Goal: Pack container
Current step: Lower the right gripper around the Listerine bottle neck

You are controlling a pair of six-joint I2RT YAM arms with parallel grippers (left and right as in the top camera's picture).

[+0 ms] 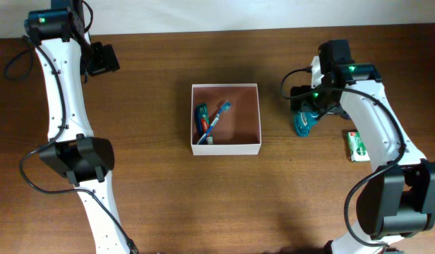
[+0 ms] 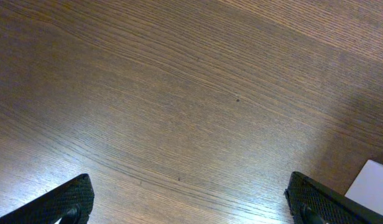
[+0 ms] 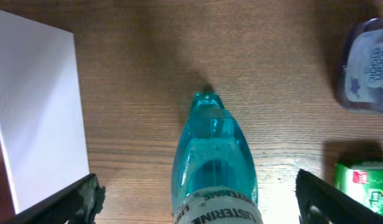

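Two pincers gape apart, left pincer [image 2: 191,202] and right pincer [image 3: 201,199]; square container [image 1: 226,148] has white walls, pinkish-brown floor.

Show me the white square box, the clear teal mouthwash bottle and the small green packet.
White square box [image 1: 227,148], overhead view, white wall nearest the robot.
Teal mouthwash bottle [image 3: 213,168], right wrist view, its shoulder.
Green packet [image 1: 356,145], overhead view, top face.

Setting: robotics lab bench. Evidence: a white-and-black jointed left arm [image 1: 62,92] at 9 o'clock and a matching right arm [image 1: 376,123] at 3 o'clock, both at a dark-brown wood-grain counter [image 1: 154,92]. Loose black cables [image 1: 6,69] loop off the arms. Green status lights [image 1: 353,68] glow on the arm housings. A plain pale wall strip [image 1: 203,13] runs along 12 o'clock.
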